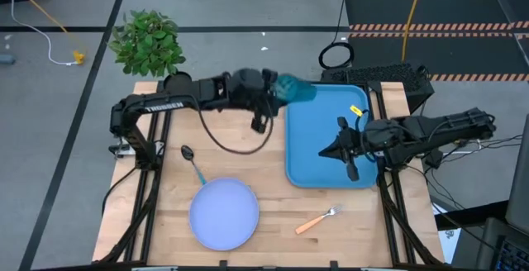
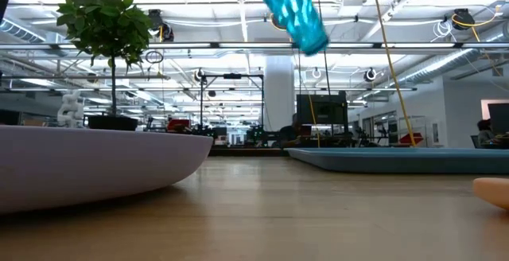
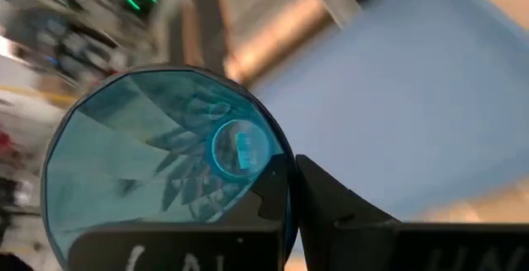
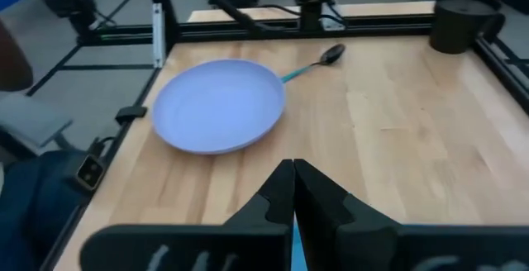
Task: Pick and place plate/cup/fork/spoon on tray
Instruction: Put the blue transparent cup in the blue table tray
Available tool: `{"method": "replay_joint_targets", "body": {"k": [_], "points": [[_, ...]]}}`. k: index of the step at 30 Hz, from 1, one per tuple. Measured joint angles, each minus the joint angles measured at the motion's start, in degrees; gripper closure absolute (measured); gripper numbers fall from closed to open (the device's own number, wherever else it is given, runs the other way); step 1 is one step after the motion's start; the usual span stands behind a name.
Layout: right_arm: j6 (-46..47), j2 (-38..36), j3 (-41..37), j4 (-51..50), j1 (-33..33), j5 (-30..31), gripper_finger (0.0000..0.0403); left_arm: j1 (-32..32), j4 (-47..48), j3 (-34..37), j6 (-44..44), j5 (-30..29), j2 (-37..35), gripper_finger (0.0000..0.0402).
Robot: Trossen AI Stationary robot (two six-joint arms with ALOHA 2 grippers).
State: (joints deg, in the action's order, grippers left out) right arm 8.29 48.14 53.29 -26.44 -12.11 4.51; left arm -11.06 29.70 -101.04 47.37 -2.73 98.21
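1. Teal-blue and translucent, the cup is what we list first: clamped in the left gripper, lifted clear of the table and tilted, over the far left corner of the tray.
2. We record the left gripper's fingers as closed tight on the cup's rim.
3. We note the right gripper with fingers pressed together, empty, above the tray's right half.
4. We find the plate flat near the table's front edge, left of centre.
5. We log the spoon on the wood just behind the plate.
6. We log the fork near the front edge, just in front of the tray.
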Motion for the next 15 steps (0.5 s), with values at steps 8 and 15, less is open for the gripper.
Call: {"method": "replay_joint_targets", "body": {"k": [8, 15], "points": [[1.62, -0.69, 0.03, -2.99, -2.39, 3.26, 0.0403, -6.03, -5.97, 0.05, -1.37, 7.76, 1.37, 0.039], [1.11, -0.65, 0.03, -2.4, -2.26, 4.01, 0.0403, -9.84, -14.23, -0.04, -1.43, 10.23, 8.57, 0.0387]]}}
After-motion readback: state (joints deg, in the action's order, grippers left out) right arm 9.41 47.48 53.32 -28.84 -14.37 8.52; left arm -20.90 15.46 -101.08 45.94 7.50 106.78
